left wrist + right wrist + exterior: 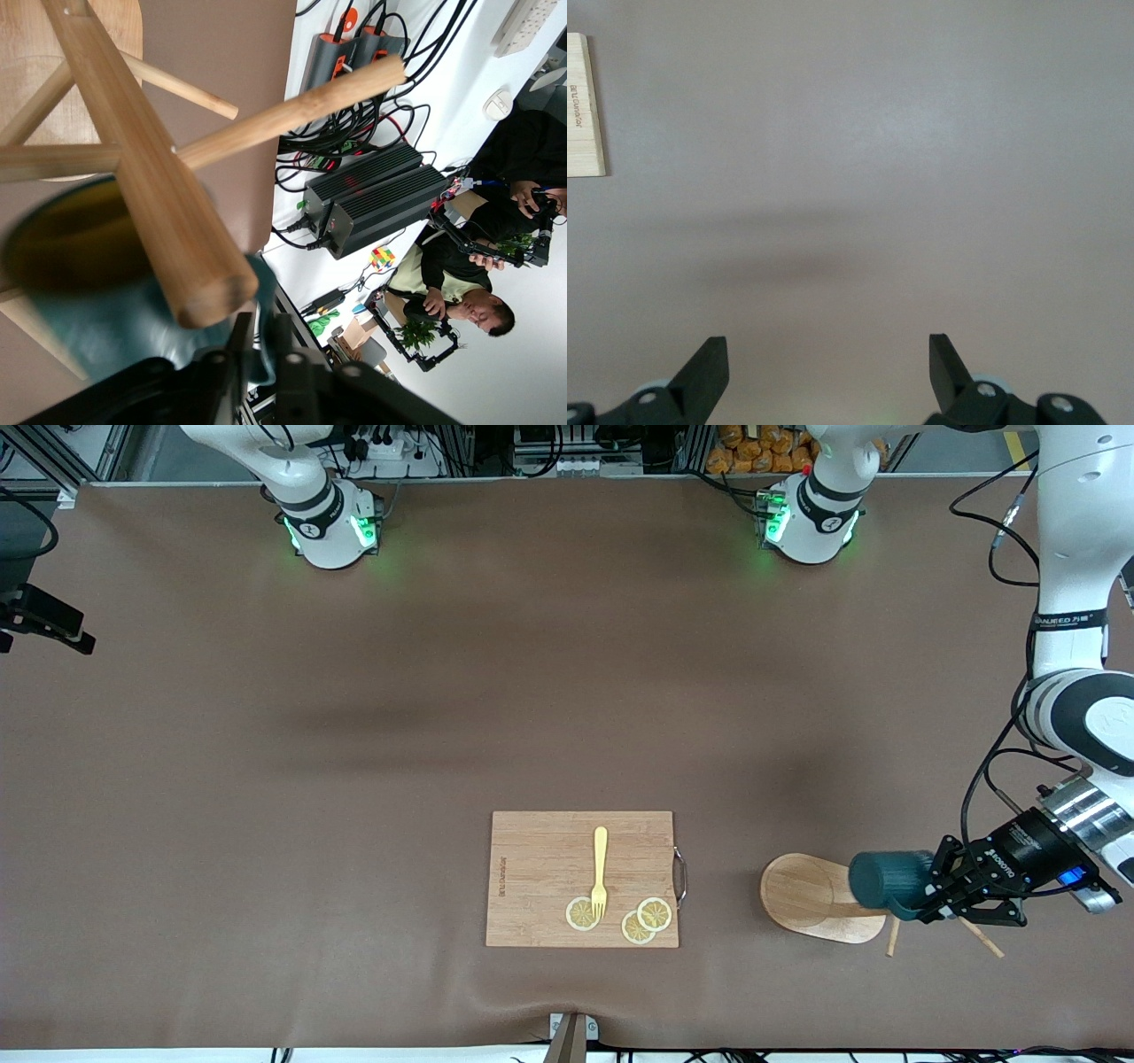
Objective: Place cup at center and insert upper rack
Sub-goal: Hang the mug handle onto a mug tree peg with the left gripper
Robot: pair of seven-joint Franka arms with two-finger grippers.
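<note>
The dark teal cup (pixel 886 877) is held by its handle in my left gripper (pixel 923 901), well above the table near the left arm's end. In the left wrist view the cup (pixel 97 301) is blurred, its olive inside showing, close against the pole. The upper rack, a light wooden mug tree, stands upright. Its oval base (pixel 811 895) is lower than the cup, and its pole (pixel 151 177) and pegs (pixel 292 111) rise toward my left gripper (pixel 261 332). My right gripper (pixel 828 354) is open and empty over bare table and is at the left edge of the front view.
A rectangular bamboo cutting board (pixel 532 868) with a metal handle lies near the front camera. On it are a yellow fork (pixel 600 868) and three lemon slices (pixel 640 921). One corner of the board also shows in the right wrist view (pixel 585 106). A brown mat (pixel 354 735) covers the table.
</note>
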